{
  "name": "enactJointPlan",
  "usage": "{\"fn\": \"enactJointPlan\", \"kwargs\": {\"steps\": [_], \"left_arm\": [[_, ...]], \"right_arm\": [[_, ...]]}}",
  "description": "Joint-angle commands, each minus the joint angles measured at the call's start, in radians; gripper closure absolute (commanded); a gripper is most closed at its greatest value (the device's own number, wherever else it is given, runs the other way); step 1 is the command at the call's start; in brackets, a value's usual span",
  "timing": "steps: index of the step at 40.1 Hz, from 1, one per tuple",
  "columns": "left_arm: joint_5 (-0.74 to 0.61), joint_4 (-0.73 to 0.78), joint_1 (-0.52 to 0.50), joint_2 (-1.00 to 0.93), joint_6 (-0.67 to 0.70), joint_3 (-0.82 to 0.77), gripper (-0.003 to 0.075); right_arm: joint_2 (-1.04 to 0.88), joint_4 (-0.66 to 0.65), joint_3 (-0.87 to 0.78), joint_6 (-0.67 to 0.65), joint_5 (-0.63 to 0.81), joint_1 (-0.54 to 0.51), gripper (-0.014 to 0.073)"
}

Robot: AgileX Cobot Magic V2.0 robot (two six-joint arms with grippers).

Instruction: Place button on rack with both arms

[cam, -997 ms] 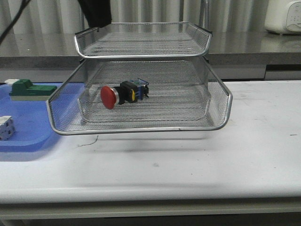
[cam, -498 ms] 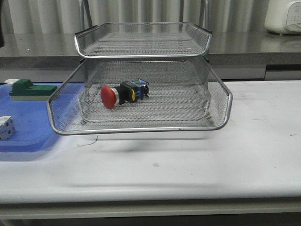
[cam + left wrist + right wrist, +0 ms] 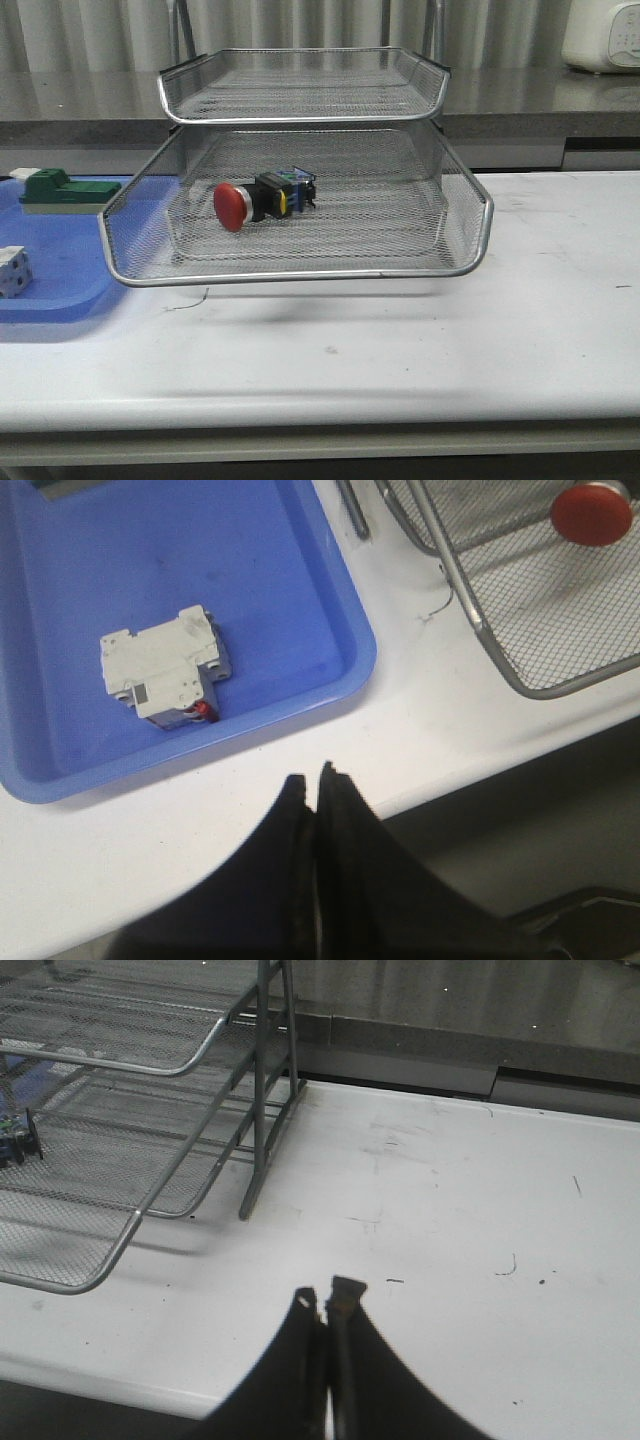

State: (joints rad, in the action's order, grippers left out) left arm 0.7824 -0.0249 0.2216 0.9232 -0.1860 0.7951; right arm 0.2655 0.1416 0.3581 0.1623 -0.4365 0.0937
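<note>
The button [image 3: 262,200] lies on its side in the rack's [image 3: 300,272] lower tier, red head toward the left; its red head also shows in the left wrist view [image 3: 591,513]. The silver wire rack also shows in the right wrist view [image 3: 150,1065]. My left gripper [image 3: 312,782] is shut and empty, over the table's front edge near the blue tray. My right gripper [image 3: 327,1297] is shut and empty, over the bare white table to the right of the rack. Neither arm shows in the front view.
A blue plastic tray [image 3: 60,280] sits left of the rack, holding a green block [image 3: 60,190] and a white cube [image 3: 12,270]. A grey-white breaker-like part [image 3: 165,668] lies in the tray [image 3: 300,630]. A grey ledge runs behind the table.
A dark arm shape in front of the rack's top left, seen earlier, has gone from the front view. The button and rack have not moved.
</note>
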Motion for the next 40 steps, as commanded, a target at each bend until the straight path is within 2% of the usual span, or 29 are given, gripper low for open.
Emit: {"fn": "enactJointPlan", "kwargs": {"steps": [1,9,22,28,40], "left_arm": [[-0.16,-0.015,-0.002,-0.131,0.01,-0.074,0.0739],[-0.259,-0.018,-0.002,-0.401,0.01,-0.231,0.0739],[-0.353,-0.043,-0.002,-0.793,0.01,-0.361,0.0739],[-0.355,-0.043,-0.002,-0.87,0.01,-0.374,0.0739],[-0.357,-0.043,-0.002,-0.872,0.01,-0.374,0.0739]], "right_arm": [[0.006,-0.007,0.027,0.001,0.081,-0.005,0.0655],[0.006,-0.007,0.027,0.001,0.081,-0.005,0.0655],[0.006,-0.007,0.027,0.001,0.081,-0.005,0.0655],[0.006,-0.007,0.027,0.001,0.081,-0.005,0.0655],[0.006,-0.007,0.027,0.001,0.081,-0.005,0.0655]]}}
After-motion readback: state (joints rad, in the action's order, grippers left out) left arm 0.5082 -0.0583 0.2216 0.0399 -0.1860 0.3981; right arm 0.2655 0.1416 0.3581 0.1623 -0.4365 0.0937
